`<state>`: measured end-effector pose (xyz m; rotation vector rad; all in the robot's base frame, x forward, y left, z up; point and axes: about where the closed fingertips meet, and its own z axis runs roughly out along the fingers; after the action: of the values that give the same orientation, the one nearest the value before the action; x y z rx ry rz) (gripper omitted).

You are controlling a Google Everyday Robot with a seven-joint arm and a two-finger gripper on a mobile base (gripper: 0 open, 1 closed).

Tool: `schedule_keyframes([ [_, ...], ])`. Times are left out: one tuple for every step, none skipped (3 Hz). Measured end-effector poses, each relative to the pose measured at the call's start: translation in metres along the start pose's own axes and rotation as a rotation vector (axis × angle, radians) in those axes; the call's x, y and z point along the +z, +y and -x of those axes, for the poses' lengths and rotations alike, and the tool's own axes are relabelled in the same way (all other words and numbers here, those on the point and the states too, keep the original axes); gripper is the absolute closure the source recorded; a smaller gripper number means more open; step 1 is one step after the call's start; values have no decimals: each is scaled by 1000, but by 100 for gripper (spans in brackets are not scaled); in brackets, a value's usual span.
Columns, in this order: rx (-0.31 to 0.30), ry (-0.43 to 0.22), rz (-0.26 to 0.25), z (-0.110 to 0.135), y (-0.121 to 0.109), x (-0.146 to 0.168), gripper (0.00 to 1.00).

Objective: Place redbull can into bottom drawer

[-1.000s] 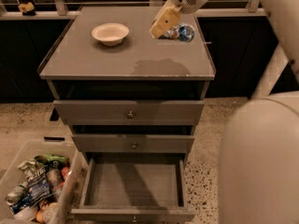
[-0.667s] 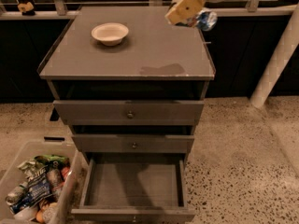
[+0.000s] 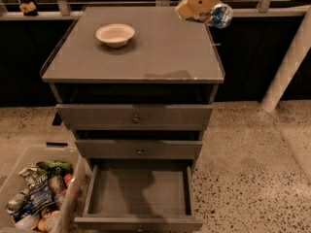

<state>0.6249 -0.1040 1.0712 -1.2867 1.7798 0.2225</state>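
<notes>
one can in the grip, one drawer standing open below.
snack bin (image 3: 39,198) sits low left and the white bowl (image 3: 115,34) on the cabinet top (image 3: 160,57); neither appears to lie in the path. bottom drawer (image 3: 141,193) is pulled out at centre. gripper (image 3: 203,5) hangs over the top's back right corner, jaws closed around the redbull can (image 3: 221,14), clear of the surface. recommended: carry it forward past the front edge, lower over the drawer's middle, then release.
</notes>
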Motion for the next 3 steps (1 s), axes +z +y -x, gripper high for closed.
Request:
schedule_keyframes([
  [2,2,20,-5,17,1,100],
  [19,-68,18,14,62,-24,100],
  [48,-158,27,43,135,-52,100],
])
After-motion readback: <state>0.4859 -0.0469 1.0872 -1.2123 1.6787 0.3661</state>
